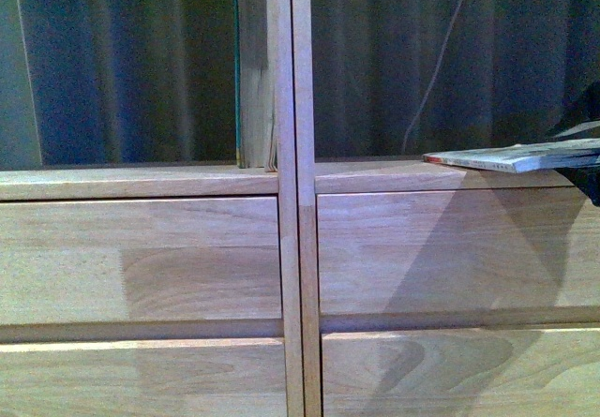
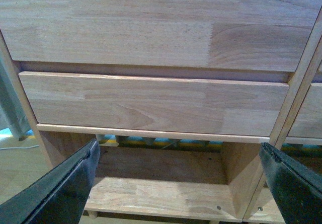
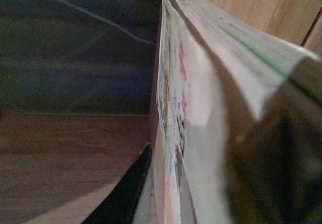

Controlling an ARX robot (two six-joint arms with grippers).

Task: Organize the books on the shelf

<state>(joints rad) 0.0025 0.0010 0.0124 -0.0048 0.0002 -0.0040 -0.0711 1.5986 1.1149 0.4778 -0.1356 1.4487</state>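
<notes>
Right gripper (image 1: 587, 157) sits at the far right edge of the front view, clamped on a thin white book (image 1: 506, 158) that it holds flat and level. The book's free end, which shows a touch of red, reaches over the ledge of the right-hand open compartment of the shelf (image 1: 141, 183). Whether the book rests on that ledge or hangs just above it I cannot tell. From the right wrist the same book fills most of the picture edge-on, with pale pages, a colourful cover and a thin green line along one edge. One dark finger (image 3: 126, 194) lies against its cover side.

Left gripper (image 2: 178, 149) is spread wide with nothing between its black fingers (image 2: 65, 189). It faces the two left drawer fronts (image 2: 151, 103) and the low open compartment beneath them.

In the left upper compartment what appears to be a slim book with a teal edge (image 1: 253, 70) stands upright, pressed against the central divider (image 1: 289, 248). Dark curtain folds (image 1: 487, 52) show through the backless compartments, and a thin pale cable (image 1: 436, 70) hangs in front of them.
</notes>
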